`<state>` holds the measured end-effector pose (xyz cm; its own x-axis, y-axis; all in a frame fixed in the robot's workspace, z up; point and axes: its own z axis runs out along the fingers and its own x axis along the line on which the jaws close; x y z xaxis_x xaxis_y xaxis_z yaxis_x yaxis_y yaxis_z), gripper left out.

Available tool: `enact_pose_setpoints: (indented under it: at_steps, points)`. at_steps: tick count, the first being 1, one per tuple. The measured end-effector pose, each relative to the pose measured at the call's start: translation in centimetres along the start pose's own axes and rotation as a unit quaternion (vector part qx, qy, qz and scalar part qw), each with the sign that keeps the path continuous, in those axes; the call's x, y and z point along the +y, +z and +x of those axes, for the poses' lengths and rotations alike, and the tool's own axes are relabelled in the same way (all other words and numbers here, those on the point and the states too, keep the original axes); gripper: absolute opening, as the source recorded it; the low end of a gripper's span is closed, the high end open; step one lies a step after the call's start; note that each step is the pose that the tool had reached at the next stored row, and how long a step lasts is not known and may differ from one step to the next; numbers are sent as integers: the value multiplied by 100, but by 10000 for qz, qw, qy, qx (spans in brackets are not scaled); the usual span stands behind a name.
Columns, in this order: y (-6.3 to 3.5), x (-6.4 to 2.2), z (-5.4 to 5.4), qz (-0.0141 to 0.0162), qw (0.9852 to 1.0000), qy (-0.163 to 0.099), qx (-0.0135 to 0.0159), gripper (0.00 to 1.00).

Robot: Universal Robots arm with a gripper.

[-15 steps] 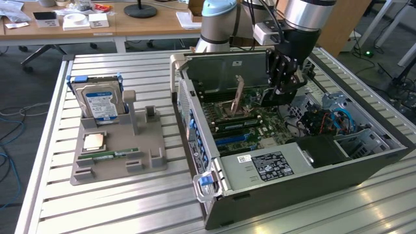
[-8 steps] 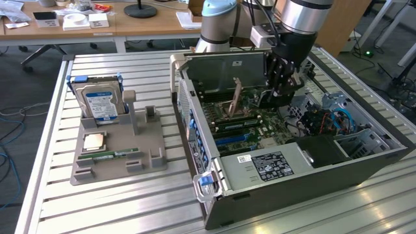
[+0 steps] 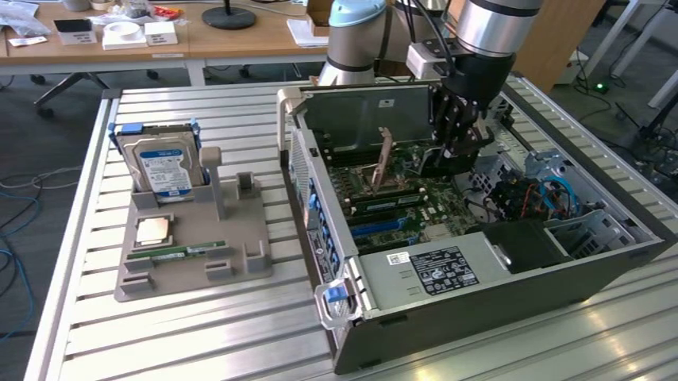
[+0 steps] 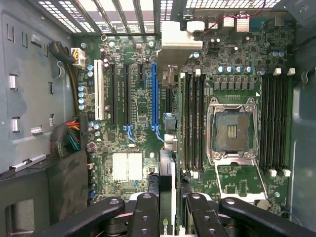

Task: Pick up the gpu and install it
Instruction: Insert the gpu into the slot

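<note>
Plainly the pick-up is done and the fitting is not. The ribbed metal worktop [image 3: 190, 333] carries an open computer case [image 3: 509, 294] of grey sheet steel, lying on its side at the exterior view's right. Inside it lies the green motherboard [image 3: 424, 210], dense with black slots and small round capacitors. At the exterior view's left a grey moulded holder [image 3: 238, 238] props up a silver hard drive [image 3: 164, 167] with a blue label.

The pincer [image 3: 458, 147], upper middle of the exterior view, reaches down into the case. Its black fingers are partly closed and clamp the gpu [image 4: 167, 197]. This is a thin, flat card seen edge-on as a pale strip in the wrist view, hanging over the board.

The long blue slot [image 4: 154, 98] beside the card lies bare, so I judge the card is not yet seated and pressing it home is left.
</note>
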<state>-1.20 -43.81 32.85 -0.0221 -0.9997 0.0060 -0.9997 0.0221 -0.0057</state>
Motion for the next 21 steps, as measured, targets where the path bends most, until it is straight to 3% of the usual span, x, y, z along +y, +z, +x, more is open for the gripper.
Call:
enact_pose_setpoints:
  at_steps: [21]
  points:
    - [77, 18, 0, 0, 10000, 0, 0, 26]
